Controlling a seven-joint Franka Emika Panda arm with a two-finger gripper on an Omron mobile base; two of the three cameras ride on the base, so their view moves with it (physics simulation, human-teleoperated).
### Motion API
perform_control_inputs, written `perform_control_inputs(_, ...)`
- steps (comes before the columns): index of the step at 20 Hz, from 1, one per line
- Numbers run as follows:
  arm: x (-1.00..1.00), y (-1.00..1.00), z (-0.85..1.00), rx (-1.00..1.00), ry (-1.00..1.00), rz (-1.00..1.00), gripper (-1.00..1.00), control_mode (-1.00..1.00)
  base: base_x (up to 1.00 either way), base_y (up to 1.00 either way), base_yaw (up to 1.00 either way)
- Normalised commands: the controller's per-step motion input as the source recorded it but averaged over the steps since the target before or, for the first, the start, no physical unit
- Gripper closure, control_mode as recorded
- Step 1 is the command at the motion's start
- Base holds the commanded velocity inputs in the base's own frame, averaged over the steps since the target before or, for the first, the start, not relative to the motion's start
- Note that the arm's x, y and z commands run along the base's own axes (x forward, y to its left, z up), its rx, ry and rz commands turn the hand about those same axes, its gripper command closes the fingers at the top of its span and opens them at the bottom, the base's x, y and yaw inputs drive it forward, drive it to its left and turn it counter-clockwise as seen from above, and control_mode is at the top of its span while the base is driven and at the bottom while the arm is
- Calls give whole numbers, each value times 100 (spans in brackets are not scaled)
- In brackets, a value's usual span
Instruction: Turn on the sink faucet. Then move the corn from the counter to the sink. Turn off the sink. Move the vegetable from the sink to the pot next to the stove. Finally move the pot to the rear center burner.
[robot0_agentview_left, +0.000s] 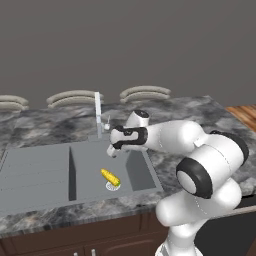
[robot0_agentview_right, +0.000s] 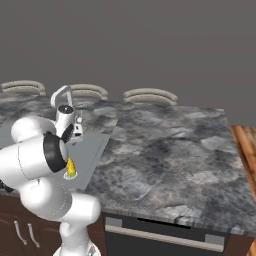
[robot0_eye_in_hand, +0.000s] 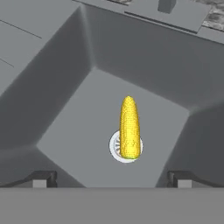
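Hovering above the right basin of the sink (robot0_agentview_left: 30, 175), the pincer (robot0_agentview_left: 113, 150) is standing released, its two dark finger tips (robot0_eye_in_hand: 40, 179) spread wide and grasping nothing. In the hand view the corn (robot0_eye_in_hand: 130, 127) is lying on the basin floor, directly ahead of the pincer and roughly centred between the two tips, well apart from them. Its blunt lower end is resting over the round drain ring (robot0_eye_in_hand: 114, 148), and its tapered end is pointing away toward the back wall of the basin. The cob's long axis is therefore running almost straight up that view, so it is crossing at right angles the line that joins the two tips; judged from this, the jaws are already turned so as to close across the narrow width of the cob.

In the left base view the corn (robot0_agentview_left: 110, 177) is lying below the wrist and a little toward the near rim, slanted across the basin beside the drain. The sink faucet (robot0_agentview_left: 98, 114) is standing upright on the deck behind the basin, just behind and beside the hand, with its thin lever at the base; no water is visible from the spout, though whether it is running cannot be told. The marbled surface (robot0_agentview_right: 175, 150) is stretching away to the right of the sink. The corn having reached the sink, the step in hand is probably either shutting off the faucet or descending for the pickup; which one cannot be told.
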Motion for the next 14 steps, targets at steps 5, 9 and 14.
perform_control_inputs(5,-18,14,-26,-3,3,-8,-100,-100,0,0,0)
perform_control_inputs(9,-3,12,-27,-4,6,-10,-100,-100,0,0,0)
perform_control_inputs(14,-2,2,-30,-3,9,-17,-100,-100,0,0,0)
